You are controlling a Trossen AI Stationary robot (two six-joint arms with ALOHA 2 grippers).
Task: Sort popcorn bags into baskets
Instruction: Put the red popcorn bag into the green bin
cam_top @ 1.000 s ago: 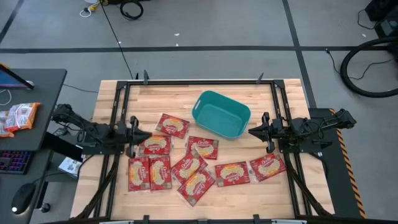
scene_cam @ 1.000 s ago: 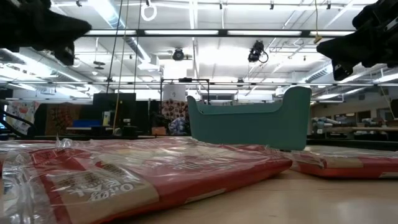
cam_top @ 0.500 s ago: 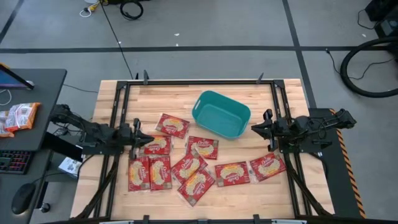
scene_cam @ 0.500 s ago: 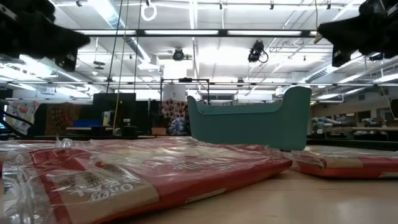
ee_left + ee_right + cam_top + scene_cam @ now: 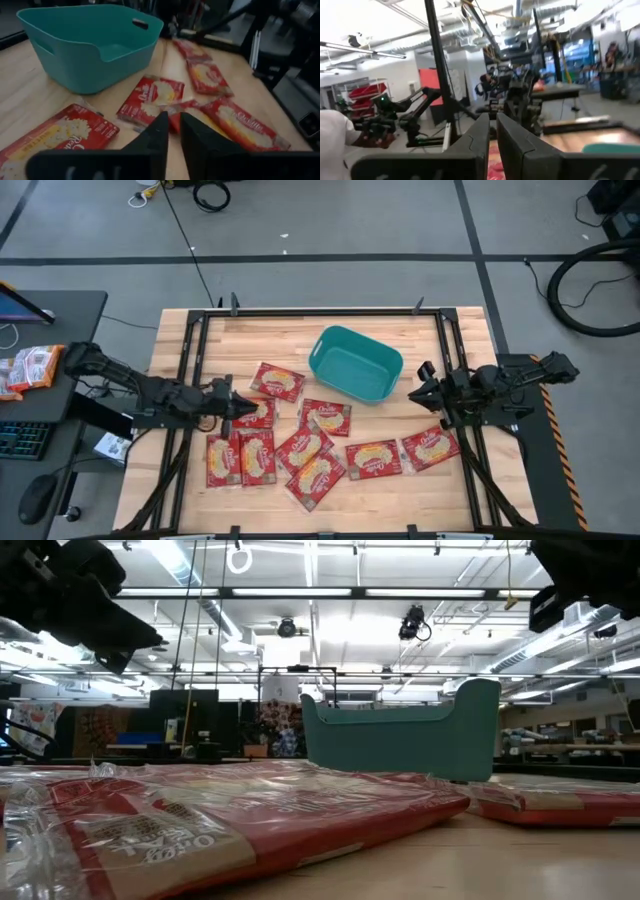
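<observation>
Several red popcorn bags [image 5: 303,448] lie flat in a loose cluster on the near half of the wooden table, some overlapping. They also show in the left wrist view [image 5: 151,97] and the low view [image 5: 230,810]. The teal basket [image 5: 355,363] stands on its base toward the far middle, with nothing showing inside it [image 5: 90,45]. My left gripper [image 5: 240,406] hovers slightly open above the cluster's left end, over one bag [image 5: 262,413]. My right gripper [image 5: 418,385] is shut, raised in the air just right of the basket, and its wrist camera looks out into the room.
Black frame rails [image 5: 196,350] run along the table's left, right and far edges. A side desk [image 5: 40,380] with a keyboard, a mouse and more packets stands left of the table. A person in white [image 5: 330,145] shows in the room beyond.
My left gripper has reached toward the table's right, over the bags, tipping downward and sinking a little. My right gripper has risen and drawn back slightly toward the right edge, tipping upward. The bags and basket have stayed where they were.
</observation>
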